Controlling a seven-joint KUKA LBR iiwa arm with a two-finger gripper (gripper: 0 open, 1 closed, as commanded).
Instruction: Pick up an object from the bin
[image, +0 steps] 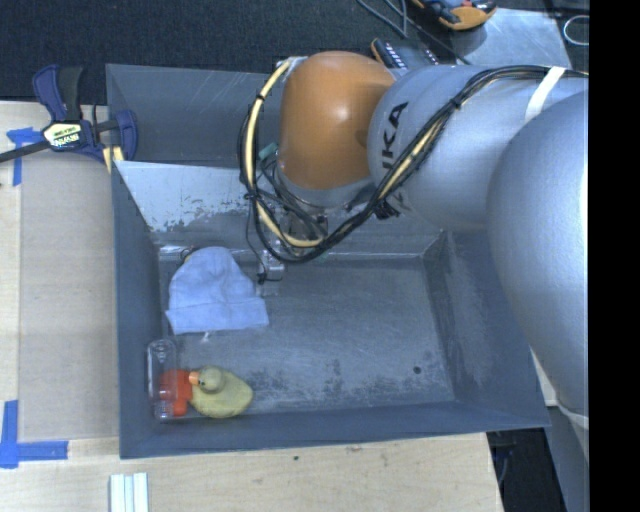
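A pale blue crumpled cloth lies at the left of the bin floor, toward the back. My gripper hangs just off the cloth's upper right edge, under the orange wrist cover, which hides most of it. A yellow rubber duck sits in the front left corner. Beside the duck, a clear plastic cup lies against the left wall with something orange at its lower end.
The arm and its cables cover the back right part of the bin. Bare grey floor stretches across the middle and right of the bin.
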